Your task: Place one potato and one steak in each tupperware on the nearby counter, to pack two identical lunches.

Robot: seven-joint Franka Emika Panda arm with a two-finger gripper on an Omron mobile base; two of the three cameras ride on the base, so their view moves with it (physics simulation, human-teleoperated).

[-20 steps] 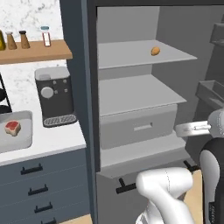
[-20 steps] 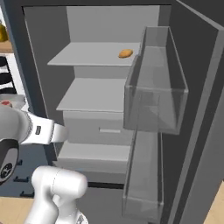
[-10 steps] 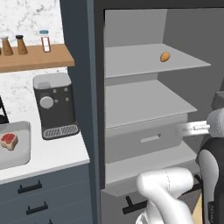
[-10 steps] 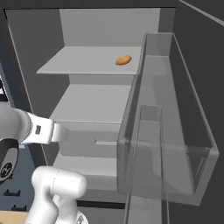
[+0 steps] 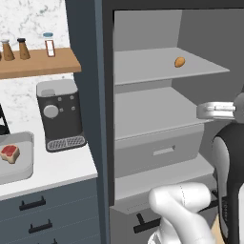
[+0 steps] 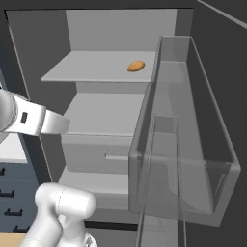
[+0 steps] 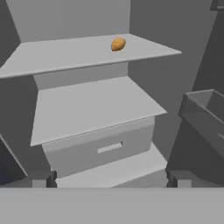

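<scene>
A brown potato (image 5: 179, 62) (image 6: 136, 66) (image 7: 118, 43) lies alone on the top shelf of the open fridge. My gripper (image 7: 111, 179) faces the fridge interior, well below and short of the potato, with its fingertips (image 7: 51, 179) wide apart and nothing between them. A red steak (image 5: 9, 152) lies in a pale shallow tupperware (image 5: 26, 167) at the left edge of the white counter (image 5: 62, 171). The rest of that tupperware is cut off by the frame.
A black coffee machine (image 5: 59, 114) stands on the counter beside the fridge wall. Spice bottles (image 5: 47, 44) sit on a wooden wall shelf above. The fridge holds a grey drawer (image 7: 100, 146), and clear door bins (image 6: 193, 159) jut out on the right.
The whole picture has shifted: the base has driven closer to the fridge, which now looms larger, and the counter has slid lower. The gripper has stayed open.
</scene>
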